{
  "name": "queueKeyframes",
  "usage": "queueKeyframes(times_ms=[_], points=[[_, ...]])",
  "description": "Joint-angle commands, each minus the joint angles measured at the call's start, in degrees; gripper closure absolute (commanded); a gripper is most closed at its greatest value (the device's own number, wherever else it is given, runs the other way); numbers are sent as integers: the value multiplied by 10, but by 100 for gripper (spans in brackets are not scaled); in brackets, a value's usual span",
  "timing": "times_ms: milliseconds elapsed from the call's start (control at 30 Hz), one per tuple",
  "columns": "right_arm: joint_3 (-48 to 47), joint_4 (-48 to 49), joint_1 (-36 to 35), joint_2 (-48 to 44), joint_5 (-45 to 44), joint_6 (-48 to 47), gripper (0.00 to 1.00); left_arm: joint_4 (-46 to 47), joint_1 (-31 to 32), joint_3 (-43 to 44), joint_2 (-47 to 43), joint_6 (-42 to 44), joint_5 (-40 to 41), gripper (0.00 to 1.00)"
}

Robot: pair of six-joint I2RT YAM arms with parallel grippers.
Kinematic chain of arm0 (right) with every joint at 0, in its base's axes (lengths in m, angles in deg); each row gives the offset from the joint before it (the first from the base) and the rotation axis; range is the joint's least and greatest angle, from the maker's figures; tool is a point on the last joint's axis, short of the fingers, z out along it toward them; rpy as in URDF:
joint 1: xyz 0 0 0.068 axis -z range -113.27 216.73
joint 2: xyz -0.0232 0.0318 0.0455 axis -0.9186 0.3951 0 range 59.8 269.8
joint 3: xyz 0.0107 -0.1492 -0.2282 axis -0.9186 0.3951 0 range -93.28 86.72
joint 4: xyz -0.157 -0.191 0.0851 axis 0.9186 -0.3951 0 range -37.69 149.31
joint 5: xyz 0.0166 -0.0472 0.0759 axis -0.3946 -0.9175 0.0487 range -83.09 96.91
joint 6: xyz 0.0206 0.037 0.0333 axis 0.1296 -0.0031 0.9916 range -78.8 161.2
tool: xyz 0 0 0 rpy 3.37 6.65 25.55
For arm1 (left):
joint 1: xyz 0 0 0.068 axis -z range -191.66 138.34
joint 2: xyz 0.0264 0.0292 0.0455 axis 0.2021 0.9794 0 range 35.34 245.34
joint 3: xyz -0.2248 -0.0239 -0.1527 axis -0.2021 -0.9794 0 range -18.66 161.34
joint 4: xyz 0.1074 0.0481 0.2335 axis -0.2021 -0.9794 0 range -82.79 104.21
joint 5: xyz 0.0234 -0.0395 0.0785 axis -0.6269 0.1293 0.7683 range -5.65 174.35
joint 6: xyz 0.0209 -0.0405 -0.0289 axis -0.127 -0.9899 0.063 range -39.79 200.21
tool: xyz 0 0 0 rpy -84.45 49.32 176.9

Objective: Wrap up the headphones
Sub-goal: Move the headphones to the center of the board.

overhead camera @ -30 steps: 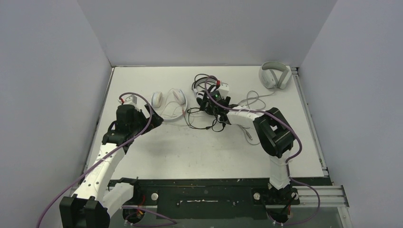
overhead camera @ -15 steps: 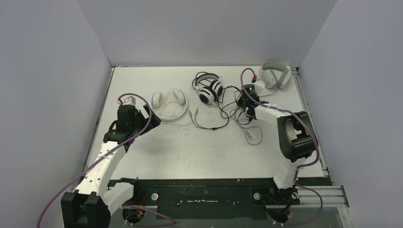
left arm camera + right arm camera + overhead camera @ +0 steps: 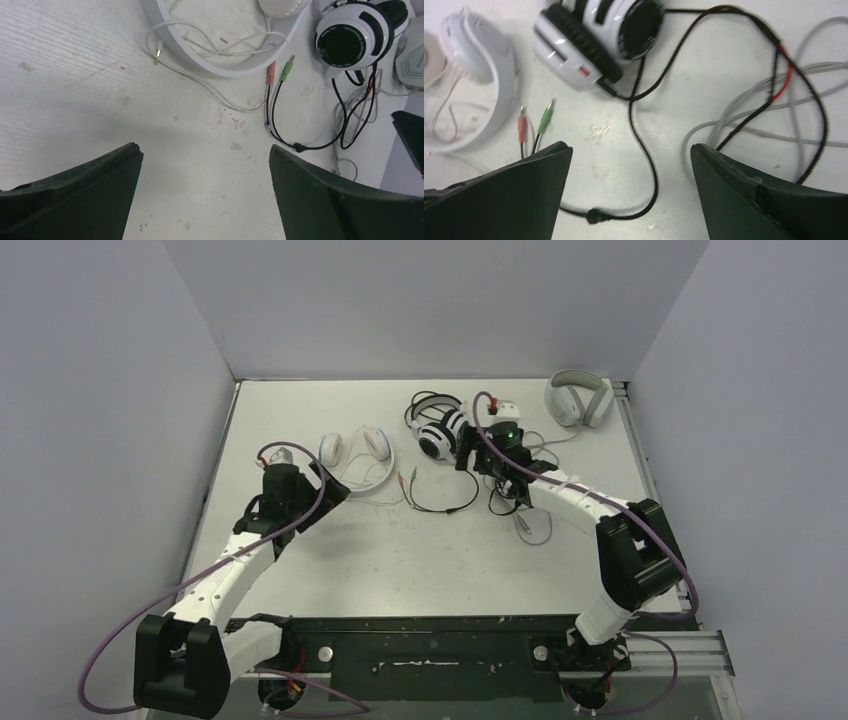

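Nothing in the left gripper [image 3: 202,150]: fingers spread wide and bare, low over the table [image 3: 75,75]. Just ahead of it, the small white headphones [image 3: 220,70], lying flat. Thin white cable [image 3: 240,107] looped loose inside the band and trailing out toward the gripper. Not wrapped at all.

Same with the right gripper [image 3: 629,147]: spread wide, holding nothing, hanging low over the mess of wires. Just ahead of it, the black-and-white headset [image 3: 594,40], lying on its side with one ear cup facing up. Right between the two fingers, the black cable [image 3: 646,150], running from the headset back toward the gripper. Then bending off to the pink and green plugs [image 3: 534,122], near the finger on the white pair's side. Past the other finger, more black cable crossing over a grey cable [image 3: 724,120].

Most likely held open like this to get ready for a pinch on a loose wire, the first thing needed for a wrap. Best to grab only the black one. Easy to catch the grey one too, there at the crossing.

Far beyond the right gripper, in the back corner, the grey over-ear pair [image 3: 578,398]. Not part of this job.

Both wraps yet to be done.
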Motion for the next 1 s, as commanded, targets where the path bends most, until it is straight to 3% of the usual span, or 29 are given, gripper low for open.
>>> queueKeyframes(times_ms=[0,167,233,300,367,500,600,800,833,900,933,967], points=[[-15,-25,-57,7,-12,-46,7,61,37,-2,-4,-85,59,4],[-25,-55,-72,55,-44,-56,14,86,91,-29,-4,-201,137,13],[-35,-66,-72,81,-45,-57,13,82,112,-31,0,-238,170,14],[-48,-76,-72,105,-37,-60,18,74,131,-28,6,-263,202,14],[-56,-78,-70,122,-31,-60,35,69,143,-23,14,-285,226,15],[-72,-91,-34,130,-45,-35,80,56,147,-9,47,-313,243,15],[-73,-96,30,111,-54,2,84,49,149,-2,71,-347,251,15],[-105,-90,100,61,-84,-10,83,97,170,-13,102,-374,272,16],[-119,-101,101,60,-94,-12,78,99,172,-7,111,-375,275,16],[-132,-106,99,51,-89,-17,32,100,174,4,131,-376,278,17],[-124,-94,97,39,-74,-21,20,102,174,10,142,-382,277,17],[-102,-77,92,22,-60,-24,14,103,174,15,153,-388,275,19]])
